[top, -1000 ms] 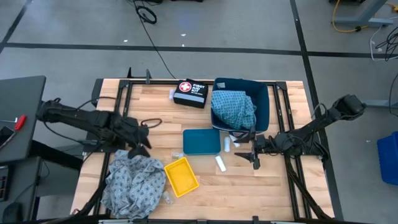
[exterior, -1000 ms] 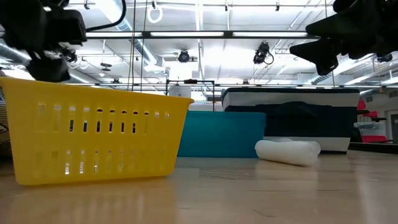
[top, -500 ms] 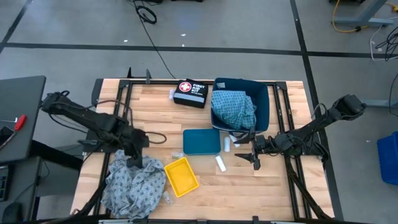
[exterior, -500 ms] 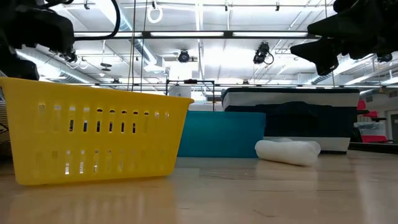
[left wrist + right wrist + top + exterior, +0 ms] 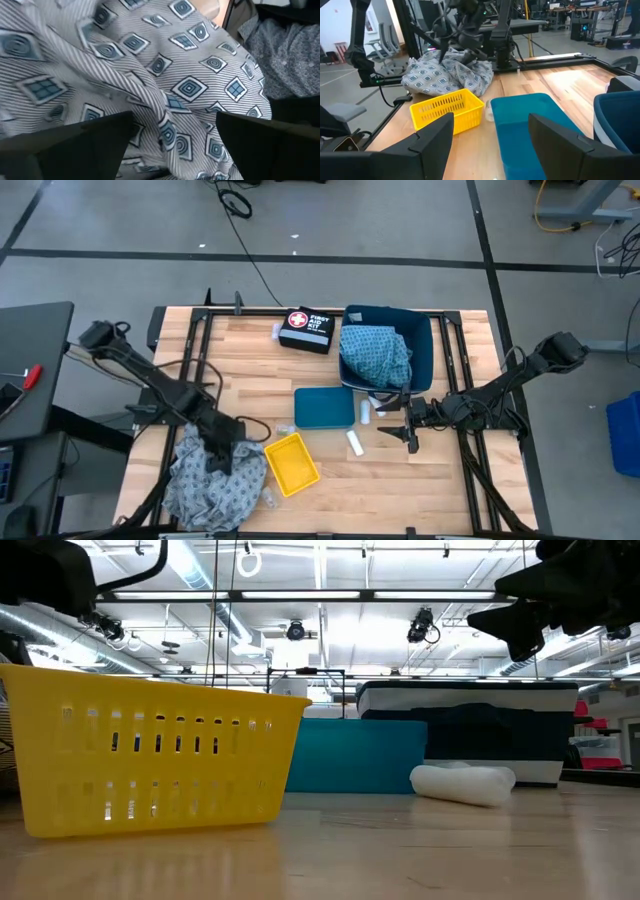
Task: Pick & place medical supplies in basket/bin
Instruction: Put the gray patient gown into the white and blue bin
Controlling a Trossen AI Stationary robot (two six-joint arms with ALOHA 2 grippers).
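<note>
Spanning a grey floor crossed by dark tape lines, a pale wooden worktop [image 5: 250, 370] in a black frame carries the supplies. Left gripper [image 5: 222, 457] coming down over the grey cloth [image 5: 205, 480] heaped at the front left corner; left wrist view shows its two dark fingers [image 5: 75, 145] spread wide apart over the diamond-patterned folds [image 5: 165, 75]. Right gripper [image 5: 410, 432] hangs near the right edge, fingers [image 5: 435, 140] parted, pinching nothing. Blue-green cloth [image 5: 375, 355] lies bunched inside the dark blue bin [image 5: 425, 345] at the rear edge, a black first aid kit [image 5: 306, 330] just beside it. A teal lid [image 5: 324, 407] sits mid-worktop, the yellow basket [image 5: 291, 463] in front of it and touching the grey cloth. One white roll [image 5: 354, 443] lies between lid and right gripper; another [image 5: 366, 413] sits just beside the lid's right edge.

Low view alone gives the ceiling lights, trusses and a mounted camera [image 5: 420, 625], with the basket's slotted wall [image 5: 150, 760] and a roll [image 5: 462, 783] near. Right wrist view alone shows office chairs [image 5: 382, 47] and workbenches beyond the worktop
</note>
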